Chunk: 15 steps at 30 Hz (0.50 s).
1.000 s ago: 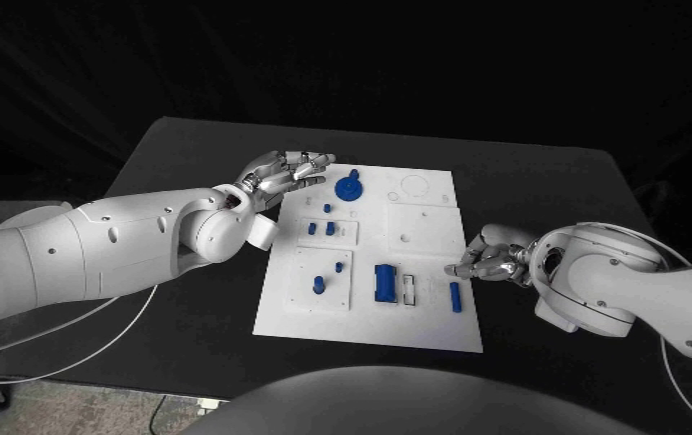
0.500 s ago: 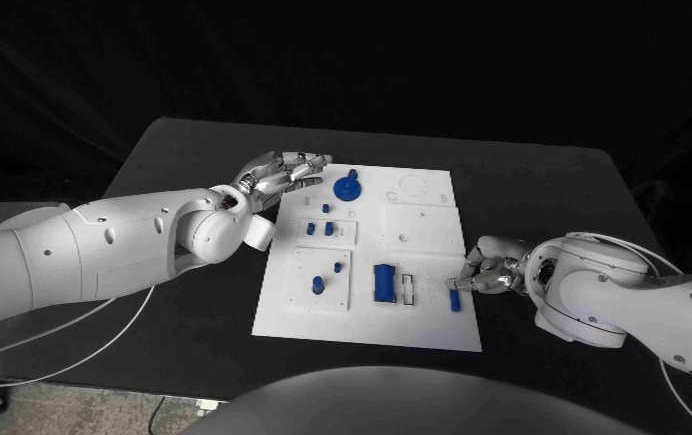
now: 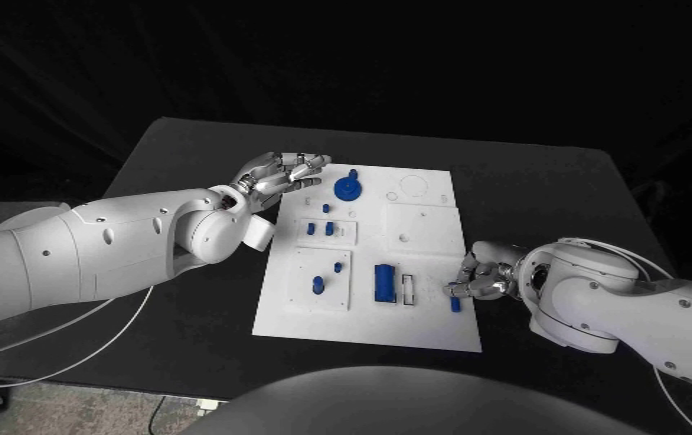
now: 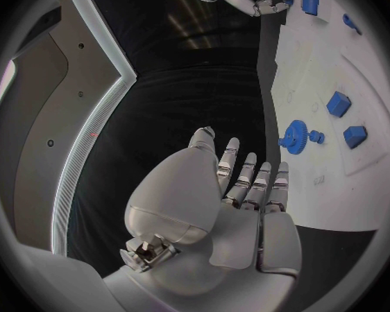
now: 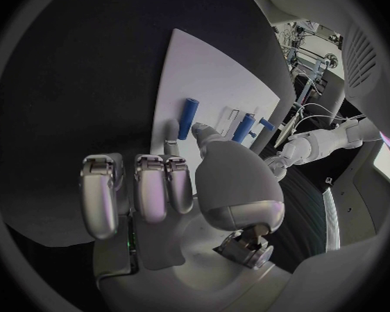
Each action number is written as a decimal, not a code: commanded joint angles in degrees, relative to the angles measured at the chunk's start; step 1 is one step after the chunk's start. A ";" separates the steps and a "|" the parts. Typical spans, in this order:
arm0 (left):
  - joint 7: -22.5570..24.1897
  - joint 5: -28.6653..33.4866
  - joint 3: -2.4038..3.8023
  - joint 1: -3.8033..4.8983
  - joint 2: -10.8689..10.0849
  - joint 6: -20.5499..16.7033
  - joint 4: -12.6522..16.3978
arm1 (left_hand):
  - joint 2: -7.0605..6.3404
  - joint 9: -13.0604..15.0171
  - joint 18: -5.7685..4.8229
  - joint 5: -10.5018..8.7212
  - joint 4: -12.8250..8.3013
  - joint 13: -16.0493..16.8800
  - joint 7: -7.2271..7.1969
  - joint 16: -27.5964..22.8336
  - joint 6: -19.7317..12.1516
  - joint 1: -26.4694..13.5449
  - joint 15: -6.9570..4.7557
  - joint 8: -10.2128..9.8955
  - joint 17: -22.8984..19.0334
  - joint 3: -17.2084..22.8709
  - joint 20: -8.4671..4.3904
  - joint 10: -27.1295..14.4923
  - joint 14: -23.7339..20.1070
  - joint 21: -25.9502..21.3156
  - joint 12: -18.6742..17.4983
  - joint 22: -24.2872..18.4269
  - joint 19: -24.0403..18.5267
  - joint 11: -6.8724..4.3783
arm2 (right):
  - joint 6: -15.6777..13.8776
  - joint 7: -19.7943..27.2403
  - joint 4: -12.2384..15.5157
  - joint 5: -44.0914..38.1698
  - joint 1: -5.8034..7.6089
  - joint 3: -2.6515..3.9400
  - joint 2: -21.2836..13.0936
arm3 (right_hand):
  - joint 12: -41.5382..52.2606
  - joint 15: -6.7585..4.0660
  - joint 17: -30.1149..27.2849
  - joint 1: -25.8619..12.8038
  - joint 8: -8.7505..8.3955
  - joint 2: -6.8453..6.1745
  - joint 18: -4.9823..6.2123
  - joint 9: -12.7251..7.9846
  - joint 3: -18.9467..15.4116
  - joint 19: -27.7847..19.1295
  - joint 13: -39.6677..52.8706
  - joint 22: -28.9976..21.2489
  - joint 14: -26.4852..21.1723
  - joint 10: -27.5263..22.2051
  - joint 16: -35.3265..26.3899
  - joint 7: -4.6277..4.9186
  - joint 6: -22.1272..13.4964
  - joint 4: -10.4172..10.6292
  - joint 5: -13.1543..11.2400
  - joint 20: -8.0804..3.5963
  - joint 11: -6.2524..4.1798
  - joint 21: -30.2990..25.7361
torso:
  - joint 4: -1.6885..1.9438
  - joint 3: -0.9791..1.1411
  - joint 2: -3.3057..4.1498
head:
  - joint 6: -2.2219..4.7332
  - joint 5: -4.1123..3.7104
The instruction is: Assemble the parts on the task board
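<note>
- Compared with one second ago, the right robot hand (image 3: 477, 277) has come down along the right edge of the white task board (image 3: 433, 217), toward its near corner, and its fingertips are now at the upper end of the small blue cylinder-shaped pin (image 3: 456, 301).
- From the right wrist view, this robot hand (image 5: 173, 187) has the thumb and one finger reaching to the end of the blue pin (image 5: 188, 118), and the other fingers are curled in; whether the pin is really pinched I cannot tell.
- This pin lies flat on the board, near its right edge.
- Left of the pin on the board stands the larger blue rectangular block (image 3: 385, 282).
- At the far left corner of the board, the left robot hand (image 3: 283, 171) hovers with fingers spread and holds nothing.
- Near this hand, the round blue gear (image 3: 348, 189) sits on the board.
- The board lies in the middle of the black worktop (image 3: 173, 170).
</note>
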 commanded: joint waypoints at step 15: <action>0.07 0.05 0.03 -0.87 0.08 1.36 -0.16 | 0.09 0.08 1.00 0.26 0.10 0.07 1.46 0.32 0.42 0.66 -0.13 0.25 0.07 0.41 -0.07 0.58 0.52 0.21 0.38 0.17 0.44 0.06 | 0.10 -0.40 -0.56 -0.28 -1.24 -0.33 1.16 | 0.22 -0.18 8.81 7.02 -1.86 -1.03 -0.03 -2.30 8.56 4.68 15.06 14.02 4.71 6.01 -0.32 0.23 -1.16 -8.00 11.74 -0.55 -0.17 -0.50 | 0.05 0.02 0.06 | 0.00 0.00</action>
